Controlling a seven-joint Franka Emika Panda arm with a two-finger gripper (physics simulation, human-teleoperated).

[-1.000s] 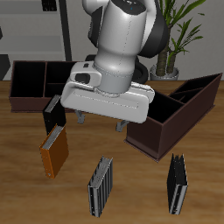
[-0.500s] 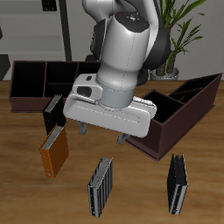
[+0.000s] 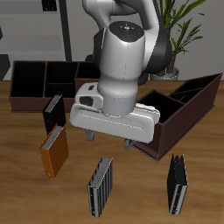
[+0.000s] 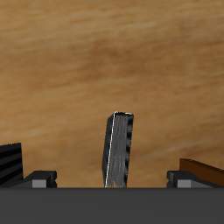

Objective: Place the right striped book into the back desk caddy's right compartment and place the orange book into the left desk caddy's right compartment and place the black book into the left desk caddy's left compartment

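— Is there room around that striped book (image 3: pixel 101 185) under the gripper (image 3: pixel 112 140)?

— Bare wood on all sides of it. The orange book (image 3: pixel 54 150) stands well apart, the other striped book (image 3: pixel 178 184) too.

— And farther back?

— Crowded. The dark caddy (image 3: pixel 179 114) sits just beside the arm, the black book (image 3: pixel 53 114) near another caddy (image 3: pixel 35 83) behind.
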